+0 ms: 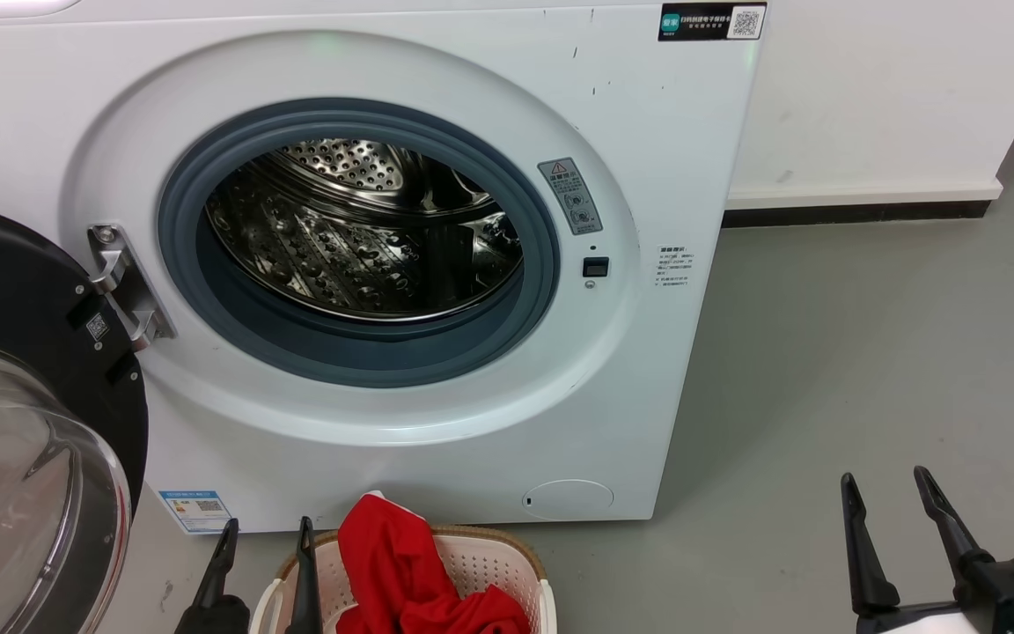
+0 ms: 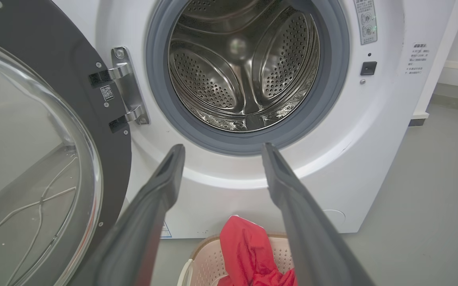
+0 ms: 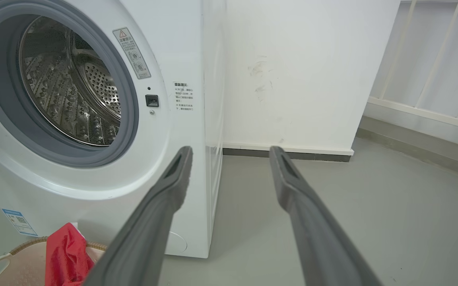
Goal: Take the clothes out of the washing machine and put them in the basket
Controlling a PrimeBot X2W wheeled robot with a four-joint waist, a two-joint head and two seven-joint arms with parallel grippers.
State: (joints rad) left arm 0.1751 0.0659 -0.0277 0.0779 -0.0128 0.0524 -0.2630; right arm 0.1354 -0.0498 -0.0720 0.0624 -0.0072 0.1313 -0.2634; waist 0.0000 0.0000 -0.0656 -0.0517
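The white washing machine (image 1: 665,370) stands with its porthole uncovered, and its steel drum (image 1: 357,229) shows bare metal and no fabric. Red clothes (image 1: 401,572) lie heaped in the cream basket (image 1: 507,563) on the floor in front of the washer, one corner sticking up. My left gripper (image 1: 268,528) is open, its fingers empty, at the basket's left rim. Far off to the right, my right gripper (image 1: 885,484) hangs open above the grey floor. The clothes (image 2: 249,254) and basket (image 2: 201,266) lie below the left gripper (image 2: 221,149). The right gripper (image 3: 231,151) points past the washer's corner.
The black-framed glass door (image 1: 32,475) stands swung open at the left, close to my left arm. Grey floor (image 1: 868,352) stretches to the right of the washer up to a white wall with a dark skirting (image 1: 859,213).
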